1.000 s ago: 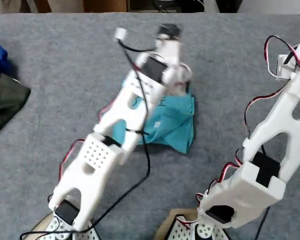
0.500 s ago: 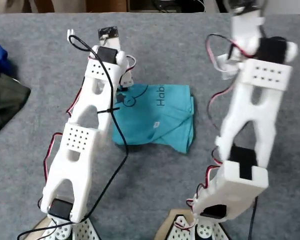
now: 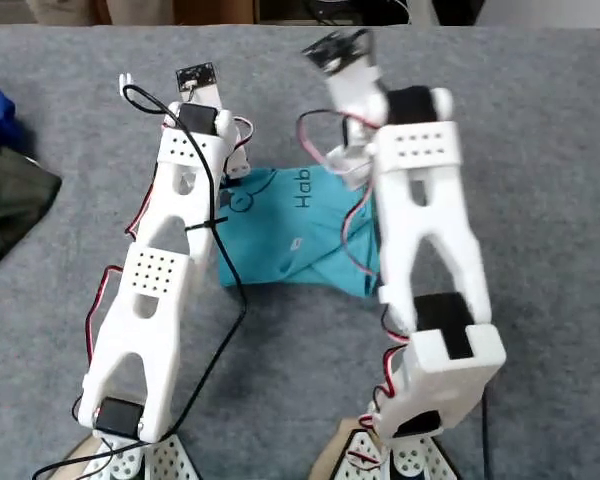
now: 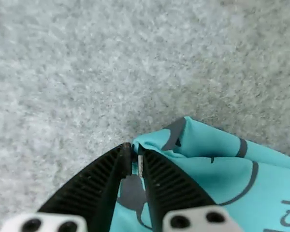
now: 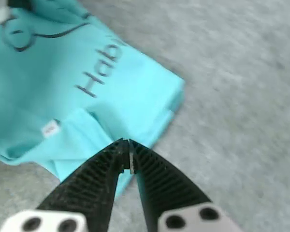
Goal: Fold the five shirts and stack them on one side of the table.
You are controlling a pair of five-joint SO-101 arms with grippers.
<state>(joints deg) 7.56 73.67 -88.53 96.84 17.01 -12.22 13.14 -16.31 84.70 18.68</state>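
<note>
Wrist views: we are recording the left pincer (image 4: 134, 155) clamping a corner of the teal shirt (image 4: 217, 162) on the surface (image 4: 63, 58); the right pincer (image 5: 126, 155), closed, is hovering over its opposite edge.

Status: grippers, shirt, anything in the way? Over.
Left gripper shut on teal shirt corner. Right gripper shut above shirt. Dark clothes far aside, not blocking.

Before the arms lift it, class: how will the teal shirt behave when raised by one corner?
Probably floppy: the teal shirt lies in soft overlapping folds, so it would likely drape and unfold. Likely light: thin cloth lying flat on the grey table. It may drag rather than slide, since the table looks like felt.
</note>
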